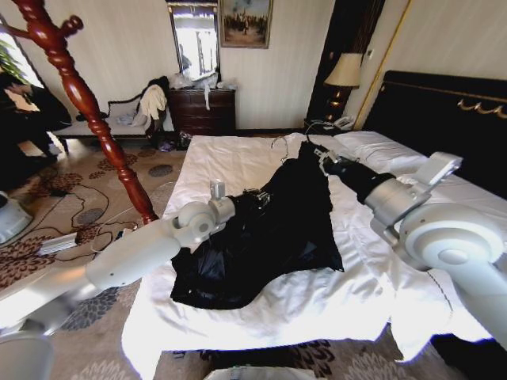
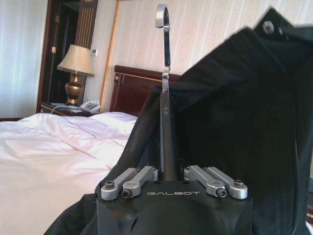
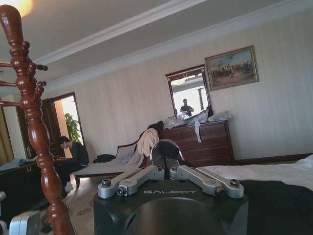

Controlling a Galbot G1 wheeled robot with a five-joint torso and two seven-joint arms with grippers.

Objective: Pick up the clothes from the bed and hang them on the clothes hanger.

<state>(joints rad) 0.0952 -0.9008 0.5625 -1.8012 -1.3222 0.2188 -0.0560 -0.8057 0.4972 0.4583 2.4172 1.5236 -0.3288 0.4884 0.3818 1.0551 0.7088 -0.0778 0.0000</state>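
The clothes (image 1: 269, 237) are a black shiny garment spread over the middle of the bed (image 1: 230, 158), with its top end pulled up into a peak toward the headboard. My right gripper (image 1: 321, 162) sits at that peak, shut on the cloth; in its wrist view the fingers (image 3: 166, 152) are together with black cloth (image 3: 279, 205) beside them. My left gripper (image 1: 240, 203) is at the garment's left side. Its wrist view shows it shut on the black stem of the clothes hanger (image 2: 165, 44), whose silver hook stands above. The garment (image 2: 244, 122) drapes next to it.
A reddish-brown wooden coat stand (image 1: 87, 103) rises left of the bed, close to my left arm. Cables (image 1: 79, 222) lie on the carpet below it. A dresser (image 1: 204, 111) and bench stand at the far wall. The black headboard (image 1: 444, 119) and a lamp (image 1: 343, 75) are on the right.
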